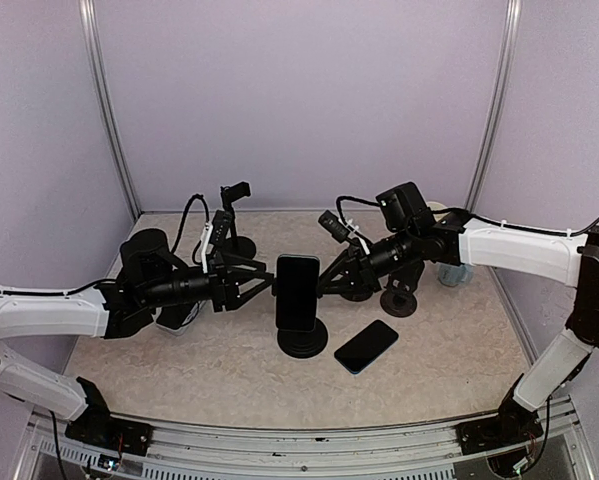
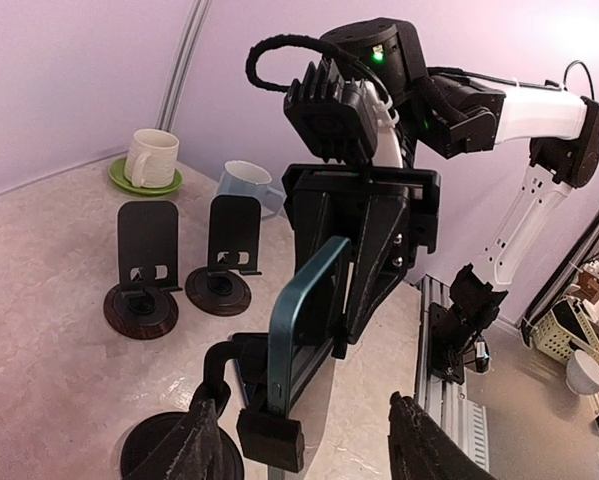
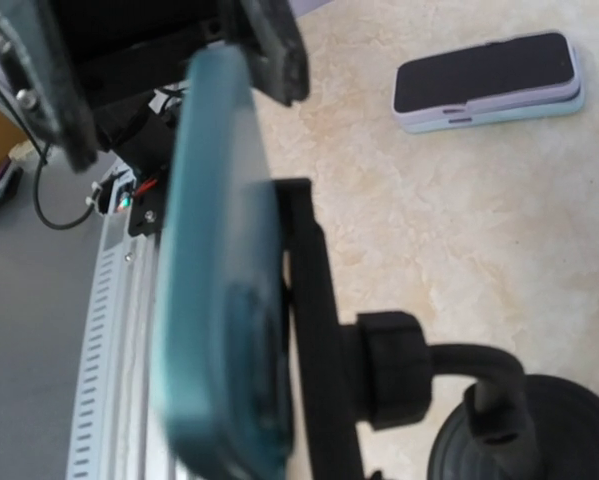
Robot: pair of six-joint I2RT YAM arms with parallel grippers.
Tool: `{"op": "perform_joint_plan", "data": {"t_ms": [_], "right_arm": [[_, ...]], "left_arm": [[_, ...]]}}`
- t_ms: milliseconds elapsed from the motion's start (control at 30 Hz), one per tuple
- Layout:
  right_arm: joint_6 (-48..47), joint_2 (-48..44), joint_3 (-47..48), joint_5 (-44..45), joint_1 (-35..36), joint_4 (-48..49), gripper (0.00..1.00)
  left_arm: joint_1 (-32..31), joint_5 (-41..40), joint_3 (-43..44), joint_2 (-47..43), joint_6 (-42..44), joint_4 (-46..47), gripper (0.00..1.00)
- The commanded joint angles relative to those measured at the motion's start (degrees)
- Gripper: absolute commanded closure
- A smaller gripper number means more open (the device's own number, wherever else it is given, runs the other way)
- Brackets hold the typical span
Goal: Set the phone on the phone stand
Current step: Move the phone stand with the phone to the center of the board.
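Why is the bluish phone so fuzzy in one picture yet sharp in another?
Right wrist view: the teal phone sits close to the lens and blurs; the flat phone beyond is sharp. Left wrist view: farther off, its edge is crisp.

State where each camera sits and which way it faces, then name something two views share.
Top external: above, behind the bases, looking down on the table; left arm, right arm show.
Left wrist: on the left arm, facing the phone edge-on, right arm beyond; own fingers below.
Right wrist: tight beside the phone and stand; left arm's fingers above.
Shared: all see the phone.
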Motion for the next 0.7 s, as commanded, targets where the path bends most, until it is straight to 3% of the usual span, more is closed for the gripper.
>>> {"op": "perform_joint_plan", "data": {"t_ms": [0, 233, 667], "right_arm": [[0.37, 1.09, 0.66, -3.31, -0.10, 0.67, 0.90], [-2.13, 2.95, 6.49, -3.95, -0.67, -1.79, 0.99], [-6.71, 12.86, 25.36, -9.18, -7.26, -9.63, 1.00]], "left_arm": [[0.41, -1.53, -1.63, -2.62, 0.06, 0.82, 0.45], [0.58, -3.97, -4.67, -6.93, -0.75, 0.50, 0.44], [0.41, -7.25, -12.89, -17.28, -4.28, -0.47, 0.44]]}}
